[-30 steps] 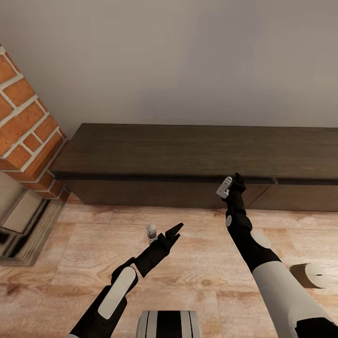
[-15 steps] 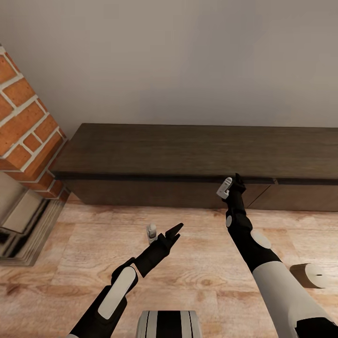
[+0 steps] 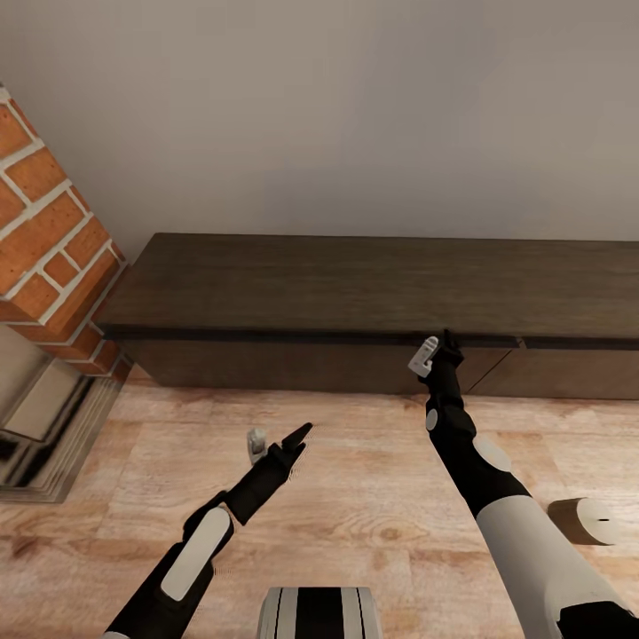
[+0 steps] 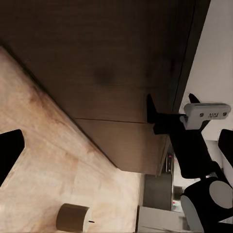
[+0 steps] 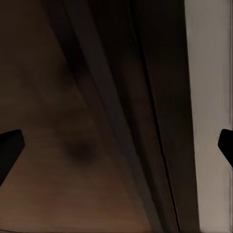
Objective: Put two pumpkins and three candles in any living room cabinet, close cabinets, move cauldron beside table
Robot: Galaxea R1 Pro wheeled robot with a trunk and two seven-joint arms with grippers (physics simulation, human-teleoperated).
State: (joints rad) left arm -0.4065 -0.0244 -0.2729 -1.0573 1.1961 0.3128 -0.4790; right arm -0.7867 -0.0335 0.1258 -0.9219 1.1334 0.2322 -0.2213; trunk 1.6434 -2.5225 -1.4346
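You face a pale wood floor [image 3: 373, 497] and brick fireplace [image 3: 44, 240] | cabinet [image 3: 355, 293] shut — right gripper [image 3: 446, 340] at its front, fingers apart | left gripper [image 3: 288, 441] open, empty | candle [image 3: 581, 521] on floor, right | no legible writing

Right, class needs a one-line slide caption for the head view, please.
Right tool at the closed dark cabinet top edge; left tool above the wooden floor; one candle standing upright.

A light wooden floor [image 3: 373, 497] is seen, on which a beige candle [image 3: 583, 521] stands upright at near right and the dark cabinet [image 3: 355, 293] stands far.
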